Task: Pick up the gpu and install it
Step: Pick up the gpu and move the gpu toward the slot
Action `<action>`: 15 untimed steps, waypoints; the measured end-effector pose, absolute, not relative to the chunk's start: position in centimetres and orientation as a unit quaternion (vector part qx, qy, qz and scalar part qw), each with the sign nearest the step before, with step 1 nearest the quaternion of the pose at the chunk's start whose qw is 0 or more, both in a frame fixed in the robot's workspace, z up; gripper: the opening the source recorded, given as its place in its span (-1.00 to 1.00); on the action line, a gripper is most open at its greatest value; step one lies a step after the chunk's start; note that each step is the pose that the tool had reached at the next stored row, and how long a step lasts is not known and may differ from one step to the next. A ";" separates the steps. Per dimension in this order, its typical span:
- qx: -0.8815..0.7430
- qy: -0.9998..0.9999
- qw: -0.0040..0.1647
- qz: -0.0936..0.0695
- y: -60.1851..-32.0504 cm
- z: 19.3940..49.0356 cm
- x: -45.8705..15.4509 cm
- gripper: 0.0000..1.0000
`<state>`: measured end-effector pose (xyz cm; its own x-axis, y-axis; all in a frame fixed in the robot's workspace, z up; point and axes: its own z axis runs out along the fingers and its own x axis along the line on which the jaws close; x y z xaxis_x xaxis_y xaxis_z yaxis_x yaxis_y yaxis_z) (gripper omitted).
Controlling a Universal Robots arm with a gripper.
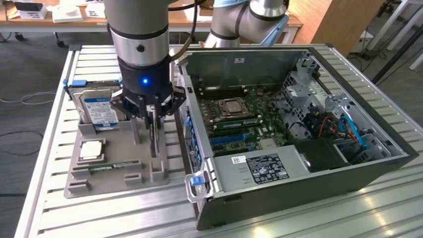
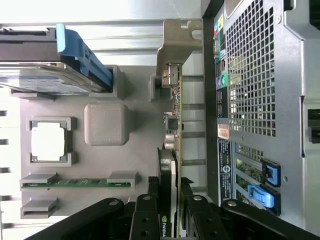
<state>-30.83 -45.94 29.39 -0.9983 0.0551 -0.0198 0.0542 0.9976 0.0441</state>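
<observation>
The gpu (image 1: 154, 139) is a thin dark card held edge-on above the slots of the grey holder tray (image 1: 112, 178), just beside the open computer case (image 1: 370, 168). My gripper (image 1: 153, 113) holds it from above, one finger on each face of the card. In the wrist view the black fingers (image 2: 145, 220) press against both sides of the gpu (image 2: 172, 130), whose silvery bracket (image 2: 175, 45) sits at the far end. The card hangs clear of the tray (image 2: 135, 130). Inside the case the motherboard (image 1: 244, 124) lies exposed.
On the tray are a silver hard drive with a blue label (image 1: 98, 106), a square processor (image 1: 91, 148) and a narrow green memory stick (image 1: 106, 167). The case's rear wall (image 2: 260, 75) stands close beside the card. Everything sits on a slatted metal table (image 1: 79, 213).
</observation>
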 end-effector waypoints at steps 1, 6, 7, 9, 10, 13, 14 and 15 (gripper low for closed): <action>0.027 0.999 0.011 0.022 -45.9 29.8 -30.8 -0.46; 0.027 0.999 0.011 0.022 -45.9 31.7 -30.8 -0.46; 0.027 0.999 0.011 0.022 -45.9 32.2 -30.8 -0.46; 0.027 0.999 0.011 0.022 -45.9 33.1 -30.8 -0.46; 0.027 0.999 0.011 0.022 -45.9 33.5 -30.8 -0.46; 0.027 0.999 0.011 0.022 -45.9 34.9 -30.8 -0.46; 0.027 0.999 0.011 0.022 -45.9 35.3 -30.8 -0.46; 0.027 0.999 0.011 0.022 -45.9 35.8 -30.7 -0.46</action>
